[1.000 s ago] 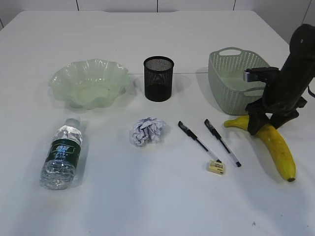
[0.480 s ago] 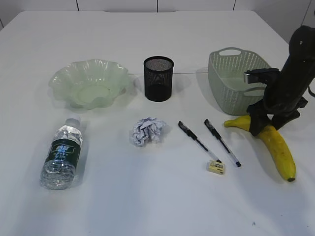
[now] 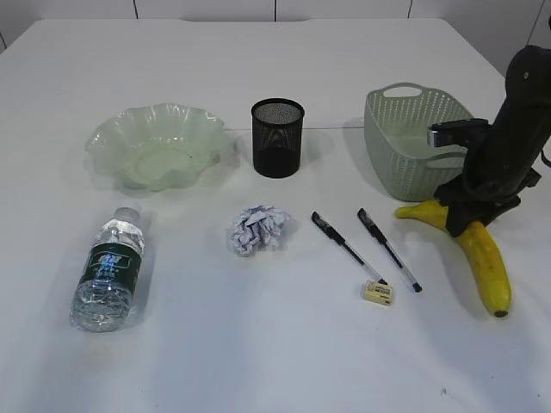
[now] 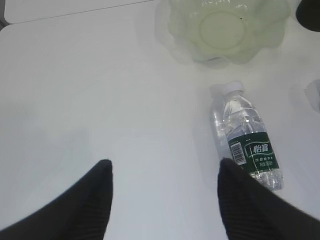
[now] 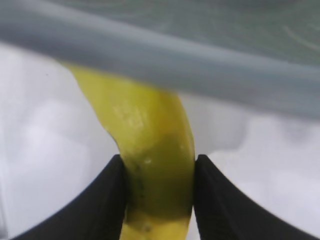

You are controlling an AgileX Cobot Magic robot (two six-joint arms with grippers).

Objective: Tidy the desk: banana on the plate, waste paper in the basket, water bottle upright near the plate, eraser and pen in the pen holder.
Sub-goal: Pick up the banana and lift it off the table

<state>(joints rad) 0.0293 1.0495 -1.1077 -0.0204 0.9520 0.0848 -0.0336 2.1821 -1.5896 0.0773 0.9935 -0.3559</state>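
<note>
banana [image 5: 157, 150] shifted slightly, now between right claw [image 5: 157, 195] fingers

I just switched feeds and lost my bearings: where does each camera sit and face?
Exterior: front of table, slanted down; right arm at the yellow banana.
Left wrist: above table, facing the lying clear plastic water bottle and pale green glass plate; left gripper open.
Right wrist: low, right gripper shut on banana.
Every view overlaps the exterior.

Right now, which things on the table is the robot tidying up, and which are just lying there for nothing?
Part of the job: banana, plate, paper ball, basket, water bottle, eraser, two pens, pen holder.

Just lying about: nothing.
</note>
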